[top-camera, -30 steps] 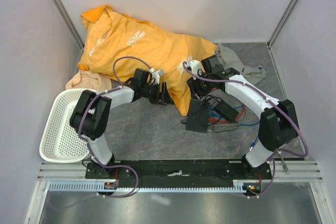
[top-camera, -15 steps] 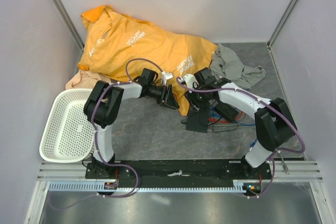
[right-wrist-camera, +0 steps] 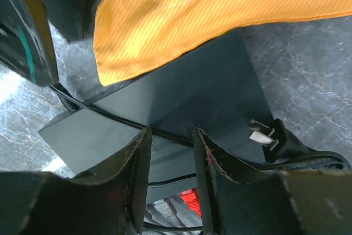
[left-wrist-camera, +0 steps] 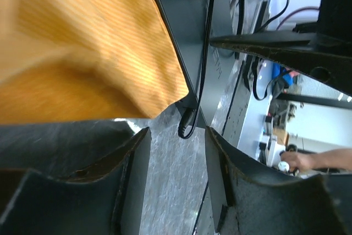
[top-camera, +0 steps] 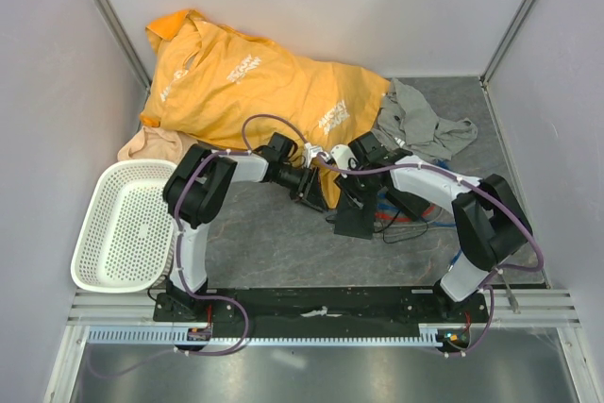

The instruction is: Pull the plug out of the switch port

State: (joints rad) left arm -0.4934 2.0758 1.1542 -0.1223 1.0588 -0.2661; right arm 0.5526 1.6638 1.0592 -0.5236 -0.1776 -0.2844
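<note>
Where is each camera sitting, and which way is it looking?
Top external: above and behind the bases, looking down on the table; both whole arms show.
Left wrist: on the left arm, looking past the open left gripper at the plug by the black switch box.
Right wrist: on the right arm, looking past the open right gripper onto the box's top.
Both wrist views share the orange shirt and box.

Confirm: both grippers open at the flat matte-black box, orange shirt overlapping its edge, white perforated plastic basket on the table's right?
Wrong side: top external view shows the white perforated plastic basket on the left. Rest holds: left gripper and right gripper open at the flat matte-black box, orange shirt overlapping its edge.
</note>
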